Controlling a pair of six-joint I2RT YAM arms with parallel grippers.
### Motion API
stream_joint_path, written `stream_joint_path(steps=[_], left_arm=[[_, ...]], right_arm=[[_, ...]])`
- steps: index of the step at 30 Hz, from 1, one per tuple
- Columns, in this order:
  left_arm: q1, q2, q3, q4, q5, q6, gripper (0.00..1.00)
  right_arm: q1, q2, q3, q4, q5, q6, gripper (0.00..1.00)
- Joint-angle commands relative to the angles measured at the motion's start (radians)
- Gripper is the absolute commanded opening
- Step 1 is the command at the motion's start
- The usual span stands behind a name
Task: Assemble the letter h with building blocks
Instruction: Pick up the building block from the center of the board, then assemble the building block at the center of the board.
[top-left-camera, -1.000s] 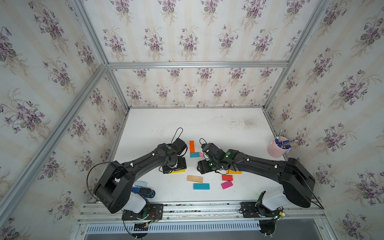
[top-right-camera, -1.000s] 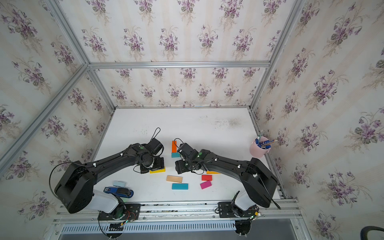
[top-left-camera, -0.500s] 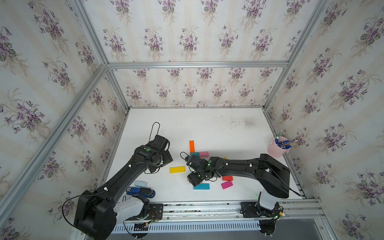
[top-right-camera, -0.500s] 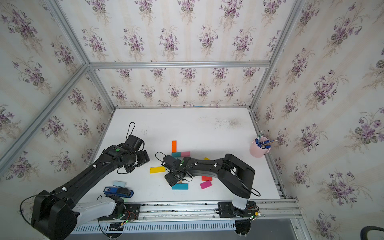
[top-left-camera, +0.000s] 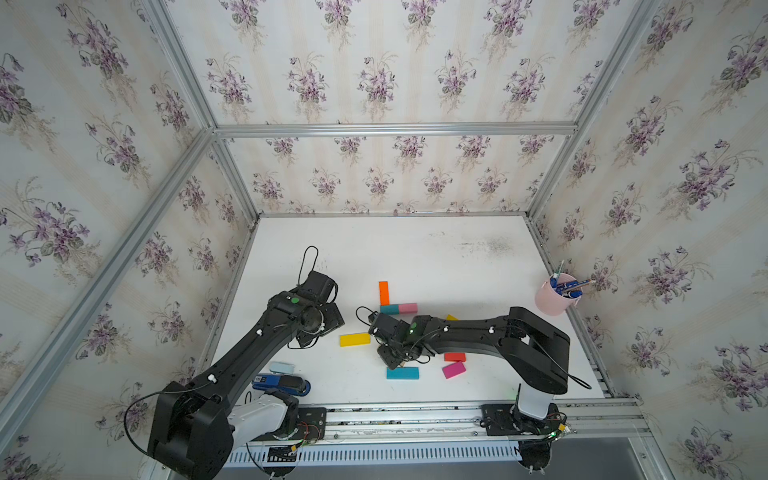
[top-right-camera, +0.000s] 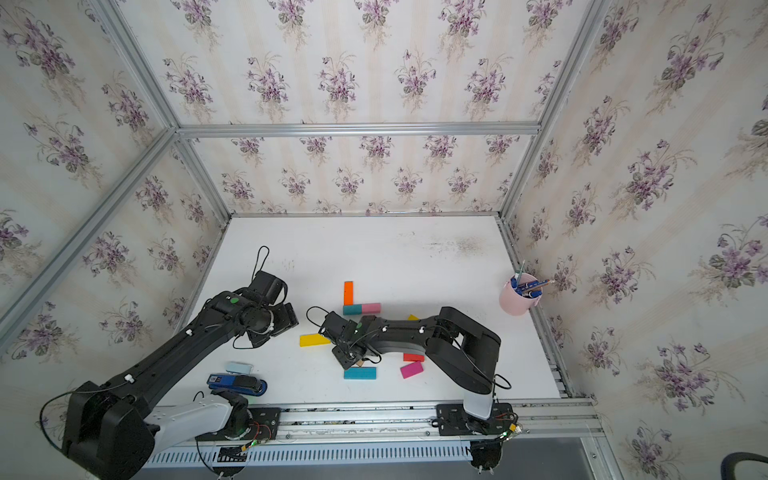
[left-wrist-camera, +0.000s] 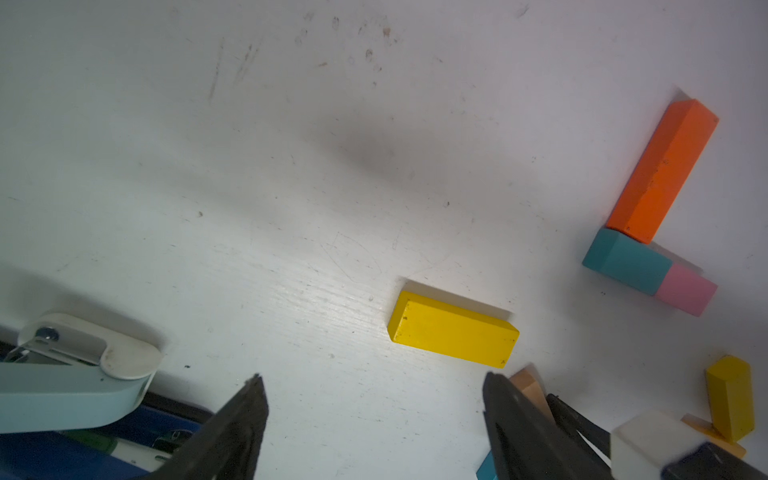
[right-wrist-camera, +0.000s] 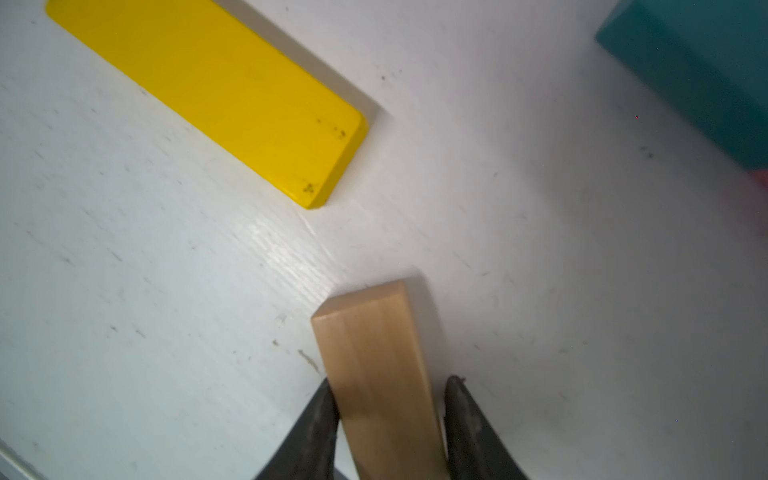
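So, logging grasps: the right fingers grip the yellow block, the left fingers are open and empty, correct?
No: the right fingers grip the natural wood block; the yellow block lies loose, per the right wrist view. The left fingers are open and empty.

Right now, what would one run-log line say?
right hand: gripping wooden block | left hand: open, empty | laid touching: orange block, short teal block, pink block

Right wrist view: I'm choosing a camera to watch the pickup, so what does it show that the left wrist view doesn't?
Only the right wrist view: the right gripper shut on the wooden block, a finger on each side. Only the left wrist view: the open left gripper, the orange block, the pale blue pad. Both: the long yellow block, the teal block, the wooden block's end.
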Motion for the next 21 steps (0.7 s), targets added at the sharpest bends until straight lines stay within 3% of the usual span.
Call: stream_joint_path(steps=[1, 6, 12, 17, 21], left_arm=[[0.001, -0.001, -0.001, 0.007, -0.004, 0.018, 0.84], [0.001, 0.008, 0.001, 0.016, -0.002, 0.028, 0.84], [0.003, 0.011, 0.007, 0.027, 0.007, 0.032, 0.84], [0.002, 0.019, 0.005, 0.039, 0.022, 0.043, 0.84], [0.001, 0.032, -0.007, 0.051, 0.034, 0.051, 0.83]], right_arm=[[0.0, 0.016, 0.012, -0.032, 0.023, 0.057, 0.35], [-0.005, 0.056, 0.117, -0.082, 0.016, 0.173, 0.2], [-0.018, 0.116, 0.293, -0.276, 0.063, 0.377, 0.18], [-0.043, 0.089, 0.271, -0.309, 0.079, 0.5, 0.16], [-0.059, 0.104, 0.248, -0.282, 0.048, 0.523, 0.15]])
